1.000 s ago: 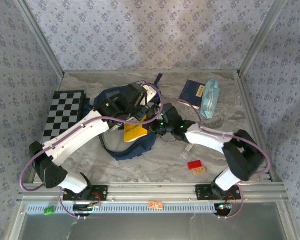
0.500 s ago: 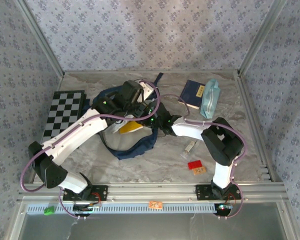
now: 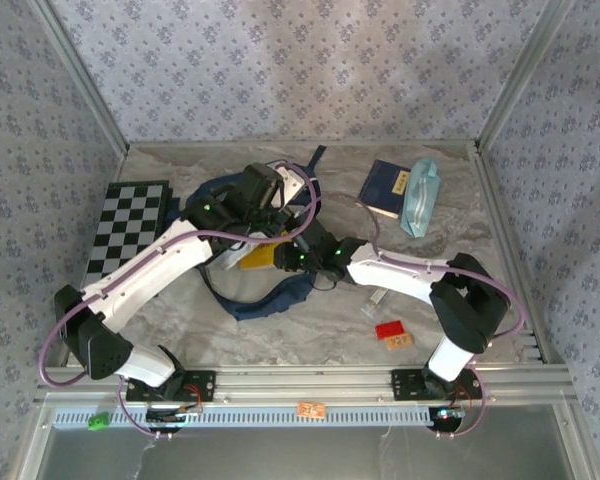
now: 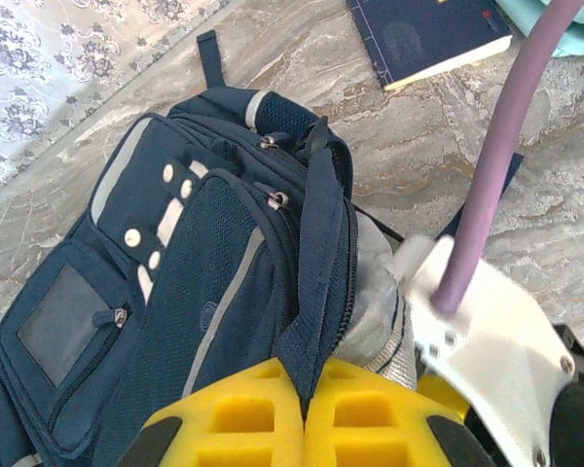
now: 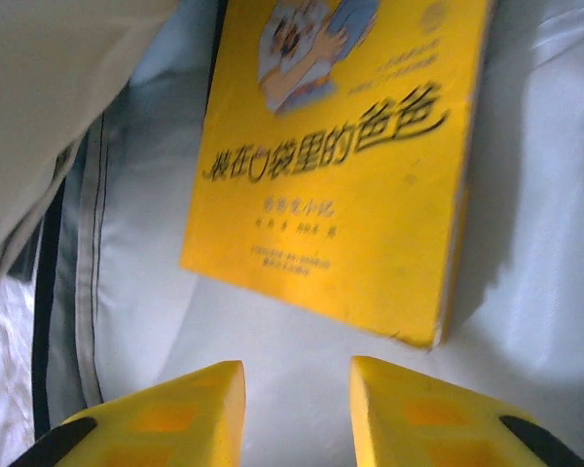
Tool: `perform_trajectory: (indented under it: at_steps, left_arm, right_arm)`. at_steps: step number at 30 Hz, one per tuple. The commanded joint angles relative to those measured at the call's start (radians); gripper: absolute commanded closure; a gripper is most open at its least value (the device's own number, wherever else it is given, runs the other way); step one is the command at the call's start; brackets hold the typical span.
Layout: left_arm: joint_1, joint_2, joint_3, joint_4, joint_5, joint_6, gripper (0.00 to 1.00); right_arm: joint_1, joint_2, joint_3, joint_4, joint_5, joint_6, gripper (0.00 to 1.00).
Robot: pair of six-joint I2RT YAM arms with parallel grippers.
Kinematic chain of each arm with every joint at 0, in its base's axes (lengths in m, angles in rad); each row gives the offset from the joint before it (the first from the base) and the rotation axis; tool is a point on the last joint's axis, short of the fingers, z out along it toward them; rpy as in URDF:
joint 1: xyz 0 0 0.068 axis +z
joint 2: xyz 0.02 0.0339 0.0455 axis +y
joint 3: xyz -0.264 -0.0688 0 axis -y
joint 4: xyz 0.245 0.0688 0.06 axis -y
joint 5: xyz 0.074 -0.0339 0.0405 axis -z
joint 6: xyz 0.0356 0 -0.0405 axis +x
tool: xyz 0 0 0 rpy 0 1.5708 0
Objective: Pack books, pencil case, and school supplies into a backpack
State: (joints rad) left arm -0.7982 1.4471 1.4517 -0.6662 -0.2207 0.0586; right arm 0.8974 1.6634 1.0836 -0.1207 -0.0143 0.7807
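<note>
Backpack (image 4: 224, 282): navy w/ white patches, pale stripe. Book (image 5: 341, 165): bright yellow, cartoon fig., dark lettering. Second book (image 3: 385, 187): navy, yellow label. Pencil case (image 3: 420, 195): pale teal. Board (image 3: 128, 228): blk/wht checks. Table (image 3: 320, 340): grey marbled. Fingers (image 5: 419, 418): yellow.

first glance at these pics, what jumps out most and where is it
The bright yellow book lying on the pale lining inside the navy backpack, mid-table, grabs the eye first, with the right gripper open just short of it. The left gripper is pinched shut on a fold of the backpack's fabric, while a navy book and teal pencil case lie at the far right.
</note>
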Motion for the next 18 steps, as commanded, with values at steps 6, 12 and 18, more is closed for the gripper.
perform_trajectory:
  at_steps: [6, 12, 18]
  left_arm:
    - [0.004, -0.046, 0.022, 0.075, 0.03, -0.022, 1.0]
    - [0.005, -0.061, 0.013, 0.082, 0.036, -0.024, 1.0]
    - [0.007, -0.059, 0.01, 0.08, 0.039, -0.024, 1.0]
  right_arm:
    - [0.018, 0.143, 0.032, 0.141, 0.047, -0.026, 0.85]
    - [0.008, 0.202, 0.041, 0.319, 0.19, -0.051, 0.9]
    - [0.016, 0.211, 0.047, 0.385, 0.2, -0.089, 0.92]
